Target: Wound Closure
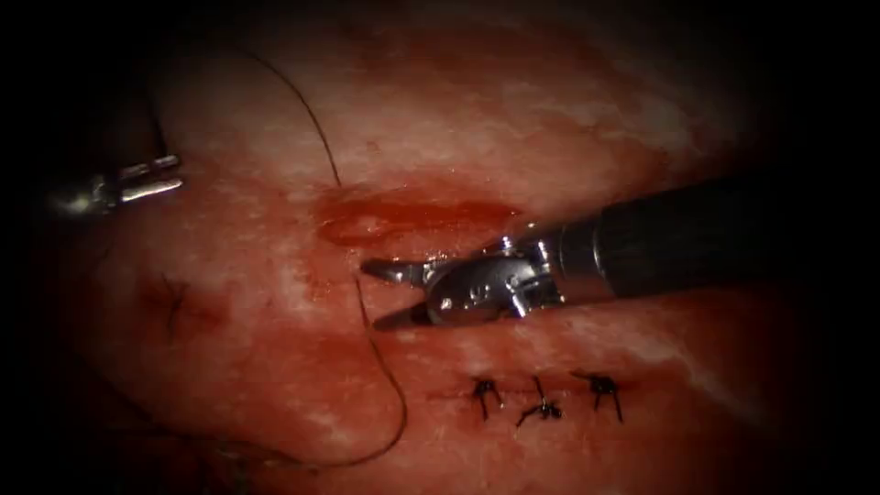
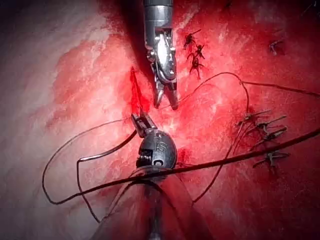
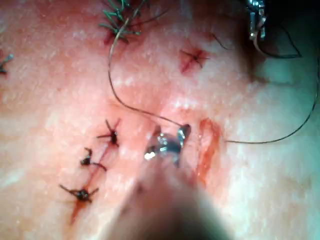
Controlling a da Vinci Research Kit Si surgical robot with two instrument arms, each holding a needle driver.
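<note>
Underneath, wet red tissue (image 1: pixel 550 110), open right end effector (image 1: pixel 385 293) beside the cut (image 1: pixel 412 215).

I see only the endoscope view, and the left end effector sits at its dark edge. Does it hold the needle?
Observer: Yes. In the left wrist view the left end effector is shut on the needle, near one end of its curve.
Operator: Is the needle in the tissue?
Observer: No. Its whole curve shows there, free of the tissue, left of the cut.
Operator: Does the right end effector grip the thread?
Observer: No. In the right wrist view the right end effector is open and holds nothing; the thread runs up to it unclamped.
</note>
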